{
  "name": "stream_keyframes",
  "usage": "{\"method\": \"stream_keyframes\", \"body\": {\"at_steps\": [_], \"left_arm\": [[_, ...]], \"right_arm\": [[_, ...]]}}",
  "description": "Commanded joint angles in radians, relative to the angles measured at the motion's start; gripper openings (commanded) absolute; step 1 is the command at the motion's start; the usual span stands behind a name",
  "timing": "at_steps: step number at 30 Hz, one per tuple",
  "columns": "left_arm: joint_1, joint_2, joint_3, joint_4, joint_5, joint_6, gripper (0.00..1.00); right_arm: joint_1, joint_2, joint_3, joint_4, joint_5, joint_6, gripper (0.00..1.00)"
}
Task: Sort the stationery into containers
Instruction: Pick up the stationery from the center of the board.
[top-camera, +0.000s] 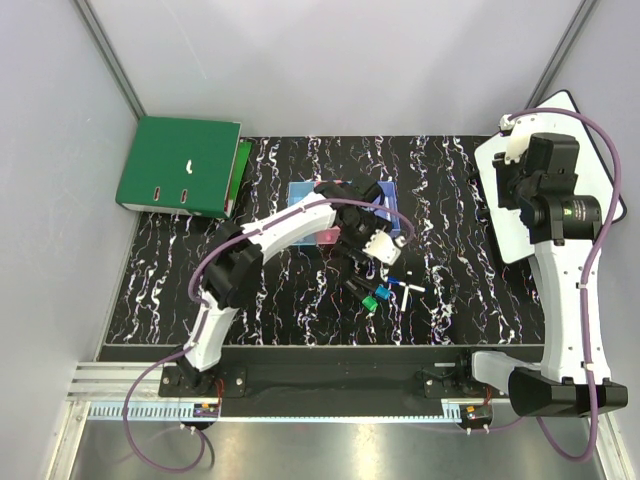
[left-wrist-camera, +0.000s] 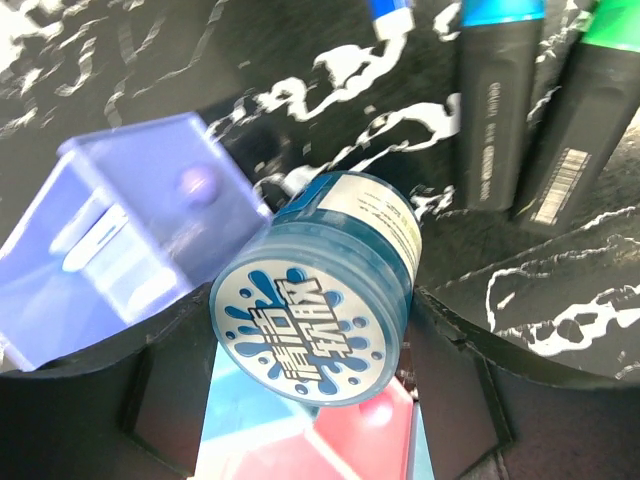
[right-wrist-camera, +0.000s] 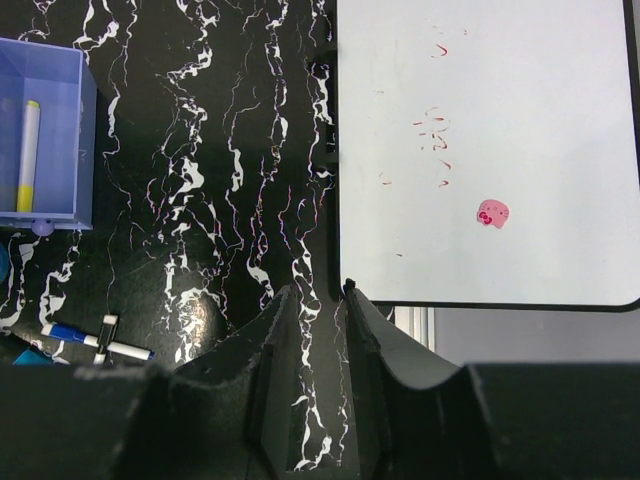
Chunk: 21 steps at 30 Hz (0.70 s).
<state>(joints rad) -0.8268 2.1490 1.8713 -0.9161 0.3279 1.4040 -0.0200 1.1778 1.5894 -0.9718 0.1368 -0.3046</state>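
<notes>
Jaws of your left gripper (left-wrist-camera: 312, 345) pinch the blue jar (left-wrist-camera: 315, 290) at frame centre, its patterned top facing the camera. The purple-blue bin (left-wrist-camera: 140, 230) sits just left of it, and the pink bin (left-wrist-camera: 365, 445) shows below. Three markers (left-wrist-camera: 495, 110) lie on the worktop (left-wrist-camera: 300, 60), upper right. Your right gripper (right-wrist-camera: 318, 295) holds its jaws narrowly spread and empty, beside the white board (right-wrist-camera: 490, 150).
</notes>
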Motion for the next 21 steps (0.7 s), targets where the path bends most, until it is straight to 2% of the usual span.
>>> {"method": "stream_keyframes", "body": {"at_steps": [1,6,11,21], "left_arm": [[0.017,-0.103,0.094,0.017,-0.039,-0.115,0.00],[0.044,-0.132,0.111,0.017,-0.105,-0.206,0.00],[0.093,-0.182,0.103,0.013,-0.099,-0.281,0.00],[0.199,-0.190,0.089,0.008,-0.224,-0.319,0.00]], "right_arm": [[-0.003,-0.030,0.026,0.007,-0.013,0.015,0.34],[-0.003,-0.035,0.030,0.007,-0.016,0.015,0.34],[-0.003,-0.032,0.038,0.007,-0.022,0.019,0.33],[-0.003,-0.037,0.034,0.007,-0.026,0.019,0.34]]}}
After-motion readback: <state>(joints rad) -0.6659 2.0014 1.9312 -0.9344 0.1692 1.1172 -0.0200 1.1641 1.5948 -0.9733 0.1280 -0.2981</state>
